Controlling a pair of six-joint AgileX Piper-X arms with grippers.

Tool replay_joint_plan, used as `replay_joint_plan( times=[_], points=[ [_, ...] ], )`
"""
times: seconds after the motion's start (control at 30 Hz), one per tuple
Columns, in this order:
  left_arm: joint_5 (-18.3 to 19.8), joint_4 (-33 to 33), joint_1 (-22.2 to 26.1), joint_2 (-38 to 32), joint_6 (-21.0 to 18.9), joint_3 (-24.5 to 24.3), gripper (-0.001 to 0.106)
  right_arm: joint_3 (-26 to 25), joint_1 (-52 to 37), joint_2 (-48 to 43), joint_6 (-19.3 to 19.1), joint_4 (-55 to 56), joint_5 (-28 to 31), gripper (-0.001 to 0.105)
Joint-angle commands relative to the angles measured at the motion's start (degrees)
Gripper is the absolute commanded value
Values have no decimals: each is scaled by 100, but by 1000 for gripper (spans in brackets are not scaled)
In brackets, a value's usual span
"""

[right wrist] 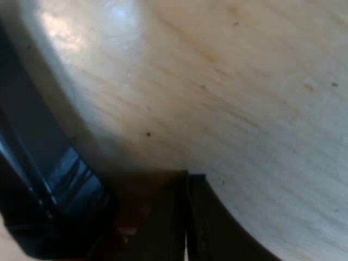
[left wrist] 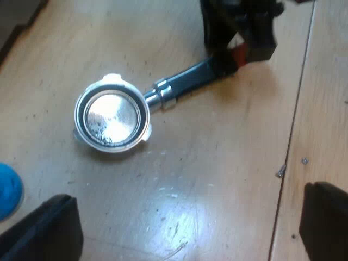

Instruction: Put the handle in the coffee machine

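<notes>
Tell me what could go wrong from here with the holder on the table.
1. The right gripper is at the far red end of the holder's handle; lifted from there, the metal basket end may sag or twist.
2. The blue tamper lies near the holder; a swinging holder might knock it.
3. The left gripper, open above the table, may be in the way of the lift.

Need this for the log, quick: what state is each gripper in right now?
Left gripper: open, holding nothing.
Right gripper: at the red end of the handle; open or closed cannot be told.
</notes>
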Motion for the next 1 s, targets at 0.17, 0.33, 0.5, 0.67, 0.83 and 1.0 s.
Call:
replay_joint_plan(
  times=[0.17, 0.33, 0.5, 0.67, 0.83, 1.0],
  points=[
    [-66, -37, 198, 17, -71, 49, 83, -23, 574, -6, -51, -117, -358, 0],
    [-66, -42, 348, 17, -71, 49, 83, -136, 989, -6, 249, -368, -493, 0],
    [-66, -42, 361, 17, -71, 49, 83, -306, 1227, 27, 551, -894, -498, 0],
    [-66, -42, 499, 17, -71, 49, 83, -485, 1280, 405, 735, -1230, -644, 0],
    [-66, -5, 608, -11, -71, 49, 83, -762, 1324, 814, 734, -1259, -755, 0],
    [-66, 4, 608, -10, -71, 49, 83, -1138, 1415, 1026, 802, -1576, -755, 0]
  ],
)
